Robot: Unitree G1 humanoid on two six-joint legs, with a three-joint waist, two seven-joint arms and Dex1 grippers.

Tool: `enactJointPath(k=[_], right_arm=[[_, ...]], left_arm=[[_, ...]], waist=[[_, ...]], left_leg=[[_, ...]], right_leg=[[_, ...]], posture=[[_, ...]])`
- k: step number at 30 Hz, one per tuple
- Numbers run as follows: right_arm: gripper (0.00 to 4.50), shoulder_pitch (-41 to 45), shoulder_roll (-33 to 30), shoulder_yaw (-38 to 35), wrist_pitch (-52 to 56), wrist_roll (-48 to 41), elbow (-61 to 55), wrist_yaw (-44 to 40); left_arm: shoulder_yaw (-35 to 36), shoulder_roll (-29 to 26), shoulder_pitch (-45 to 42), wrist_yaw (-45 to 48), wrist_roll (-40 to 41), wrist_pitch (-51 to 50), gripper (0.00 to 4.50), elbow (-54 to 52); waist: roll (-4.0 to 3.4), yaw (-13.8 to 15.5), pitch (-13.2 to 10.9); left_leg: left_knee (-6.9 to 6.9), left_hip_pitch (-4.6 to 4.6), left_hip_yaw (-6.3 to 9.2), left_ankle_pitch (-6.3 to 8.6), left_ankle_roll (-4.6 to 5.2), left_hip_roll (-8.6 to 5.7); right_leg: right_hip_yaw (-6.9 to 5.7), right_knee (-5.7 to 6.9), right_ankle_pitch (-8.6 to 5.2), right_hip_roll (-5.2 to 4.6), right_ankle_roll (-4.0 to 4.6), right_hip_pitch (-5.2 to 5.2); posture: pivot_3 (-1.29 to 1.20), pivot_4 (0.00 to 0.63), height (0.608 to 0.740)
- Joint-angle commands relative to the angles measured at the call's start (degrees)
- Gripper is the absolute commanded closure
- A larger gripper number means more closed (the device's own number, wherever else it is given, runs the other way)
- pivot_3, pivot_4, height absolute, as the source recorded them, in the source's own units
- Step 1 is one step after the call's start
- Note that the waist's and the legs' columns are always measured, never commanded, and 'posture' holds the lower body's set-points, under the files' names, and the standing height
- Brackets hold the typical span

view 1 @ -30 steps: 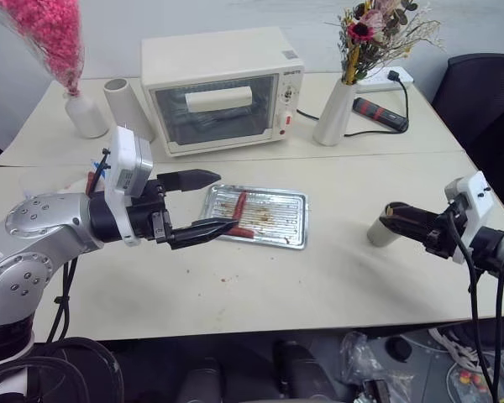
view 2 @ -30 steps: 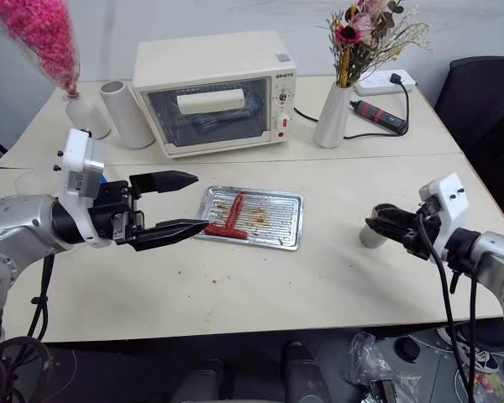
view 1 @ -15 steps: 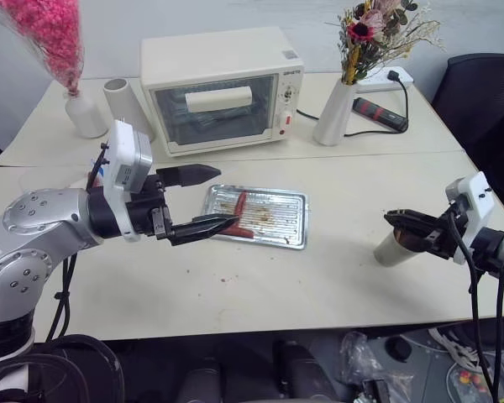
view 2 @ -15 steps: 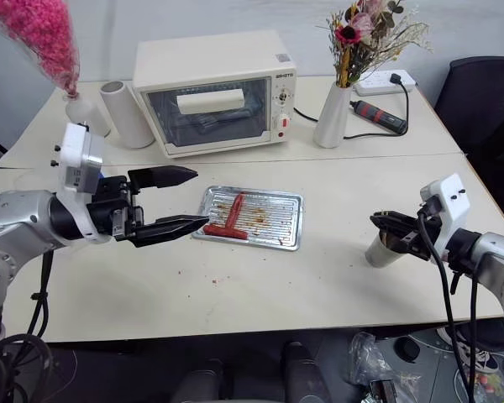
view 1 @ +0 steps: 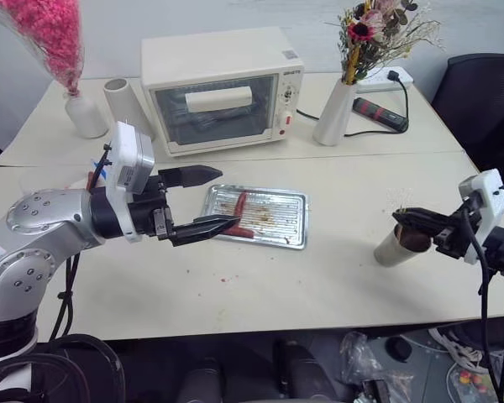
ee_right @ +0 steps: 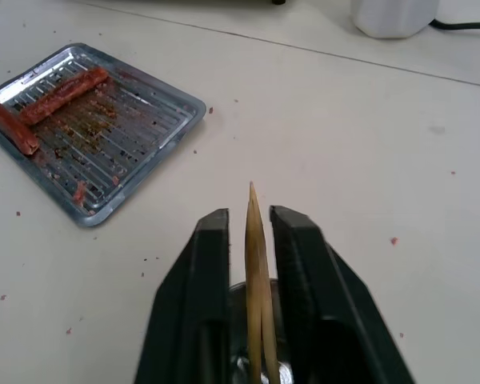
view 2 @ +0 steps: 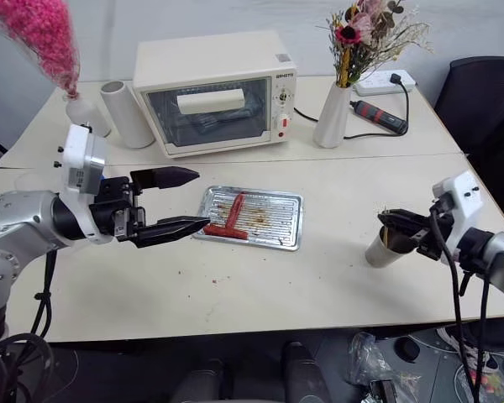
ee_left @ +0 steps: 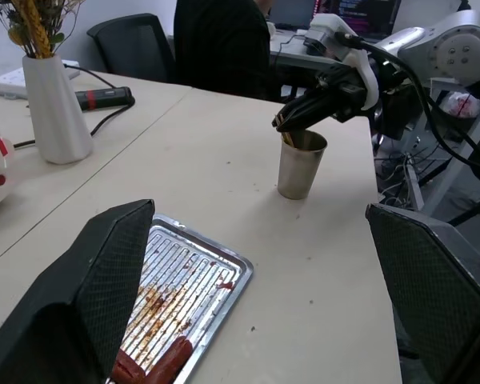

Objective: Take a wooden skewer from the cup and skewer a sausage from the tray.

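Right of the tray, I've got the R gripper over the cup, jaws slack round two wooden skewers, not pinching; L gripper wide open by tray.

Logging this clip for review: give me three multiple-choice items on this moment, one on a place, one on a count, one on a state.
1. Where does the cup stand?
A. on the tray
B. on the bare table, by the right gripper
C. atop the oven

2. How many sausages lie in the tray?
A. none
B. two
C. five

3. How do the left gripper's fingers stand?
A. spread apart, holding nothing
B. clamped on a sausage
C. shut on the cup

Key: 1 B, cup stands apart from the tray; 2 B, two red sausages show; 3 A, wide gap.
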State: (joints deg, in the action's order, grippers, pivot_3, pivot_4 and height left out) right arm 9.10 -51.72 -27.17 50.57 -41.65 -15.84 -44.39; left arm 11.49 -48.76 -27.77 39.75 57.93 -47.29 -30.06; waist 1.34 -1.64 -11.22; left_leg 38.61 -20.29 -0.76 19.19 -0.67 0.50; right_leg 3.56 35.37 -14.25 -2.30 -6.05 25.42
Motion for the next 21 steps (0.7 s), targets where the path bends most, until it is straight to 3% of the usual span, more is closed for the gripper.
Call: enactJointPath(k=[1, 17, 21], right_arm=[[2.58, -0.62, -1.68, -2.55, 0.62, -0.86, -3.18, 0.45], [2.58, -3.48, -0.75, -5.89, 3.62, -2.91, -6.46, 2.46], [3.55, -3.93, -0.34, -5.53, 3.66, -3.66, -7.09, 3.06]], left_arm=[[-0.25, 0.36, -1.82, 1.04, -1.07, 1.35, 0.00, 0.75], [-1.68, 1.86, -3.85, 3.25, -3.11, 1.29, 0.00, 2.17], [-1.47, 1.58, -3.87, 3.49, -3.27, 1.14, 0.00, 2.27]], waist=[[0.00, 0.00, 0.00], [0.02, -0.05, -0.01], [0.02, -0.01, -0.01]], left_leg=[[0.00, 0.00, 0.00, 0.00, 0.00, 0.00], [0.00, -0.01, -0.01, 0.00, 0.00, 0.01], [0.00, -0.02, 0.00, 0.00, 0.00, 0.01]], right_leg=[[0.00, 0.00, 0.00, 0.00, 0.00, 0.00], [0.01, -0.03, 0.00, 0.01, -0.01, 0.00], [0.01, -0.03, 0.00, 0.01, -0.01, 0.00]], posture=[[0.00, 0.150, 0.740], [0.00, 0.150, 0.740], [0.00, 0.150, 0.740]])
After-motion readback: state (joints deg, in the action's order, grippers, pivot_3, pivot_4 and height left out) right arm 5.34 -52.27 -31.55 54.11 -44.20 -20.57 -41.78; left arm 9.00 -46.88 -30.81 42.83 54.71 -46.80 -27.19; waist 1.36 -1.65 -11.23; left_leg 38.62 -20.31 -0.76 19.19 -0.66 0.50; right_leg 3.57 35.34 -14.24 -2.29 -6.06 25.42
